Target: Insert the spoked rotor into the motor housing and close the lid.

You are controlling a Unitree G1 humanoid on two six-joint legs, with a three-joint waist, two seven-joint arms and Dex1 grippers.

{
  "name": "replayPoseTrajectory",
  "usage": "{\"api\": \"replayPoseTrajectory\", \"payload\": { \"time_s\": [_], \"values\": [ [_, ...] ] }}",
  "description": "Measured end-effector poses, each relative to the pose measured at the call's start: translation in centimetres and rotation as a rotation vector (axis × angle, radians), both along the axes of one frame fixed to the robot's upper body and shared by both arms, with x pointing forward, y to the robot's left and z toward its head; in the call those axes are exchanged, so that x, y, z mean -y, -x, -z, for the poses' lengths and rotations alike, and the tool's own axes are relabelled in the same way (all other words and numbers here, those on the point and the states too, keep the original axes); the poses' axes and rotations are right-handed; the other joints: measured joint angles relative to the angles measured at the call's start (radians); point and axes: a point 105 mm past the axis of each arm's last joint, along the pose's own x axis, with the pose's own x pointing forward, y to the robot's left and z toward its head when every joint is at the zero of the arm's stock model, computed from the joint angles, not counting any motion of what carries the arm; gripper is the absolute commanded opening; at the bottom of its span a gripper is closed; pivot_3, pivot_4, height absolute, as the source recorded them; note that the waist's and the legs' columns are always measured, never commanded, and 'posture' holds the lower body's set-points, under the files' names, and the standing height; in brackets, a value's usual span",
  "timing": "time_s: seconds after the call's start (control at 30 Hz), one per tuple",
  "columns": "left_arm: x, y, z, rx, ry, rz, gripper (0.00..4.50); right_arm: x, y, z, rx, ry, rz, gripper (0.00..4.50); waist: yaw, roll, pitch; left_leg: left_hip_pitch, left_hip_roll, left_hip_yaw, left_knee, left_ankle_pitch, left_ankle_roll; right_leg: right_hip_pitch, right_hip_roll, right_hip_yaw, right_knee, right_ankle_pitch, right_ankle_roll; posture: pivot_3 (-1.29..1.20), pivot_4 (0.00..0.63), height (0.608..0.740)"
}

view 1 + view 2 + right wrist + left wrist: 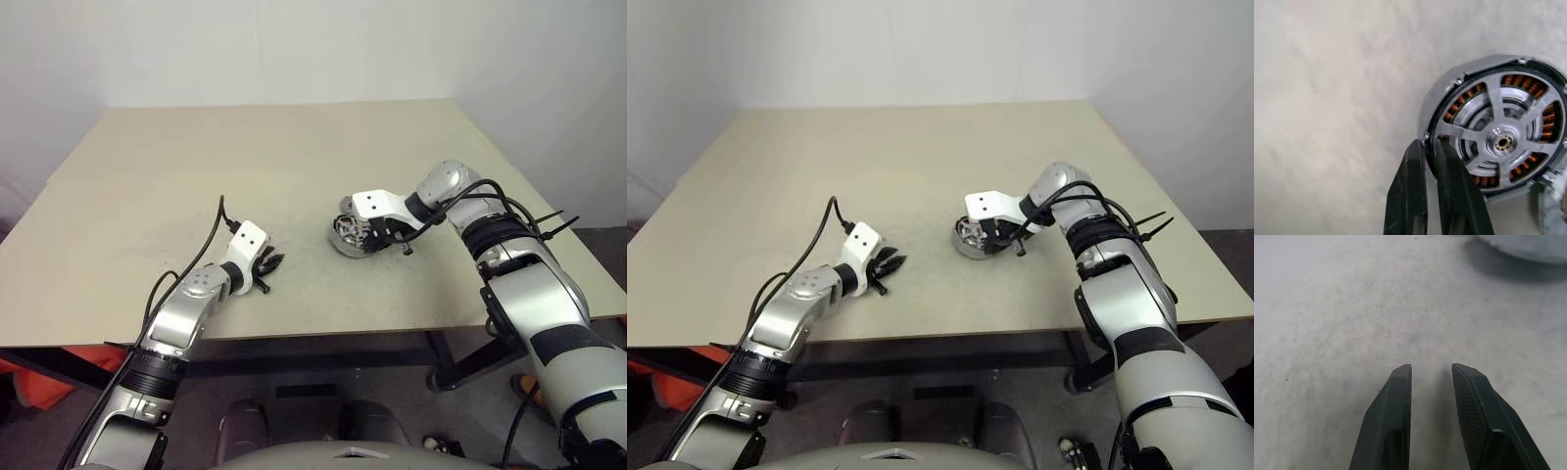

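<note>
Shiny spoked rotor (1498, 142) sitting inside motor housing (1436, 105) on table (294, 157), copper windings showing between spokes. Right gripper (1430, 144) pinching housing rim, fingers nearly closed. Left gripper (1431, 368) resting partly open, holding nothing. Judging rotor needing seating flush and centred before lidding

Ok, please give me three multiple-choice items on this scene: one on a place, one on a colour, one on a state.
1. Where is the spoked rotor?
A. On the bare table
B. Inside the motor housing
C. In the left claw

2. What colour are the windings?
A. Blue
B. Green
C. Copper

3. How is the left claw?
A. Open and empty
B. Shut on the lid
C. Shut on the rotor

Answers:
1 B: the silver spokes sit within the ring of windings.
2 C: orange-brown coils show between the spokes.
3 A: its fingers stand apart with only table between them.
</note>
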Motion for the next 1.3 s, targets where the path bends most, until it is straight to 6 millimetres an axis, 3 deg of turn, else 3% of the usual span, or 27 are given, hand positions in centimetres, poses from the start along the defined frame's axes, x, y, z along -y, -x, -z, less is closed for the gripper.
{"api": "replayPoseTrajectory", "payload": {
  "time_s": [0.23, 0.47, 1.07, 1.3],
  "values": [
    [0.0, 0.3, 0.5, -0.005, -0.003, 0.002, 1.40, -5.2, 1.9, -1.3, -0.324, -0.206, 0.423, 0.01, 0.015, 0.001, 0.000, 0.003, 0.000, 0.000, -0.001, 0.002, -0.004, 0.001, 0.002, 0.000, 0.001, 0.000, 0.000, 0.00, 0.000, 0.740],
    [-0.3, 0.5, 0.7, -0.008, -0.014, -0.004, 1.40, -8.1, 1.1, -1.6, -0.390, -0.253, 0.694, 0.01, 0.029, 0.001, 0.000, 0.004, 0.002, -0.001, -0.003, 0.003, -0.007, 0.001, 0.002, 0.000, 0.000, 0.000, 0.000, 0.00, 0.000, 0.740],
    [-1.1, 1.2, 1.1, -0.021, -0.036, -0.035, 1.40, -11.4, -1.4, -0.2, -0.434, -0.332, 1.061, 0.01, 0.037, 0.001, 0.001, 0.016, -0.002, -0.004, -0.012, 0.010, -0.019, 0.007, 0.002, 0.001, 0.000, -0.004, 0.007, 0.00, 0.000, 0.740],
    [-1.3, 1.2, 1.1, -0.021, -0.041, -0.038, 1.40, -11.7, -1.5, 0.6, -0.412, -0.337, 1.055, 2.26, 0.038, 0.002, 0.001, 0.017, -0.002, -0.012, -0.012, 0.011, -0.019, 0.009, 0.002, 0.001, 0.000, -0.004, 0.007, 0.00, 0.000, 0.740]
  ]
}}
